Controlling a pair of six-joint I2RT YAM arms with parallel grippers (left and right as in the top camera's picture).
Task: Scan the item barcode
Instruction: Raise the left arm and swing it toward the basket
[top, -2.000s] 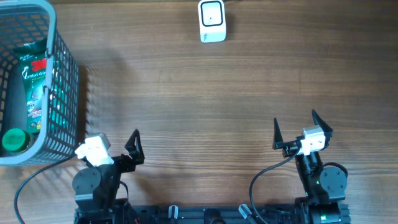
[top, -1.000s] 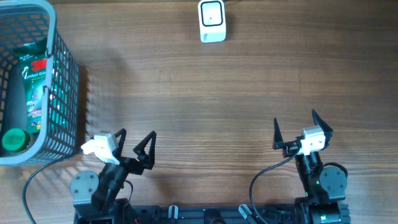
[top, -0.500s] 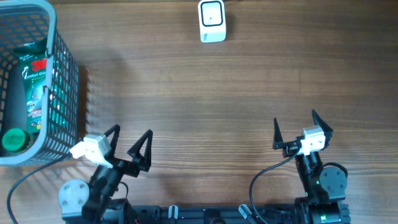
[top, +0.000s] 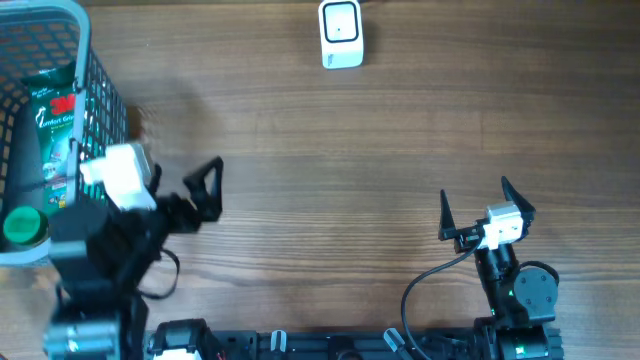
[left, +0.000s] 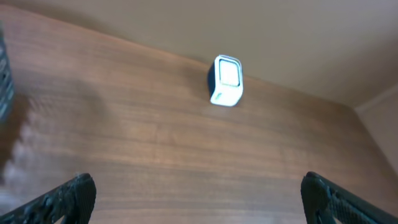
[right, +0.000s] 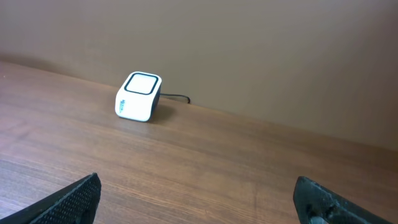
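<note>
the green package (top: 52, 130) in the basket (top: 84, 40) reads "3m" (smaller print unclear).

Wood-grain table (top: 330, 180) against a plain beige wall (right: 261, 43)

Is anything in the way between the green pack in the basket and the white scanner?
Only the basket itself: its grey mesh wall rises beside the green pack. Past it, nothing visible lies on the table before the white scanner.

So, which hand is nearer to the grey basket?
Left. The left hand is close beside the basket, at its mesh side wall; the right hand is far away, at the opposite side of the table.
</note>
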